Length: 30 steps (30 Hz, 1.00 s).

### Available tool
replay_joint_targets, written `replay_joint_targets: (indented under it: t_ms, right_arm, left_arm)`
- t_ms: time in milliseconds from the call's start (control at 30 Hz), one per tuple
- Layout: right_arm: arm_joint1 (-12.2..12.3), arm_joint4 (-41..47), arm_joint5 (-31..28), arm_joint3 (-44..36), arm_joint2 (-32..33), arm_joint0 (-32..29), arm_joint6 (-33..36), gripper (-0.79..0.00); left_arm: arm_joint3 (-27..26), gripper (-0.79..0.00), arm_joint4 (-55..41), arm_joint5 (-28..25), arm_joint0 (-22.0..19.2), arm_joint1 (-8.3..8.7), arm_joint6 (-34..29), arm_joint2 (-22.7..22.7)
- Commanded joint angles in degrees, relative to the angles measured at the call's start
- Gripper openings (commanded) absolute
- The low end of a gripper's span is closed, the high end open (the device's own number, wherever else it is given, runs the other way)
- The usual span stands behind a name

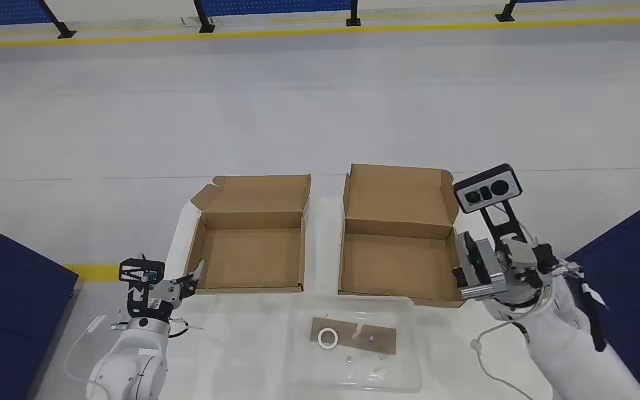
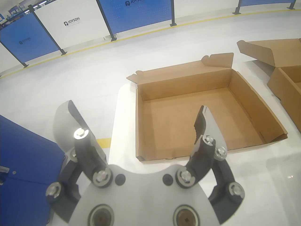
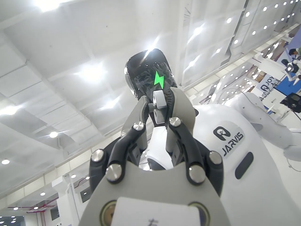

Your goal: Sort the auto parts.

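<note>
Block (image 3: 158, 109) of silver metal, small and squarish, sits clenched in right claw (image 3: 157, 98); left claw (image 2: 136, 106) gapes wide.

Factory-style hall: blue-and-white partition panels (image 2: 131, 8) on black posts at far side, yellow floor line (image 1: 300, 30), pale glossy floor (image 1: 300, 110), high ceiling (image 3: 70, 48) with rows of lights (image 3: 44, 1).

Left gripper (image 2: 136, 107): jaws wide apart, over the white table (image 2: 235, 182). 1 open cardboard box (image 2: 185, 81) just beyond it. 2nd box (image 2: 285, 81) beside the first, apart.
</note>
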Motion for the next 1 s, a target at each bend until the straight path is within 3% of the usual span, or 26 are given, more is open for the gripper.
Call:
replay_joint_targets:
  t_ms: [0, 433, 767, 967]
  right_arm:
    - [-0.23, -0.25, 0.18, -0.15, 0.27, -0.18, -0.03, -0.785]
    - [-2.05, 3.25, 1.80, -0.09, 0.83, -1.49, 0.63, -0.785]
    - [-2.05, 3.25, 1.80, -0.09, 0.83, -1.49, 0.63, -0.785]
    - [-1.80, -5.67, 3.64, 1.41, 4.87, -2.67, -1.52, -0.785]
  left_arm:
    - [0.00, 0.000, 0.00, 0.00, 0.00, 0.00, 0.00, 0.00]
    - [0.00, 0.000, 0.00, 0.00, 0.00, 0.00, 0.00, 0.00]
    - [0.00, 0.000, 0.00, 0.00, 0.00, 0.00, 0.00, 0.00]
    - [0.00, 0.000, 0.00, 0.00, 0.00, 0.00, 0.00, 0.00]
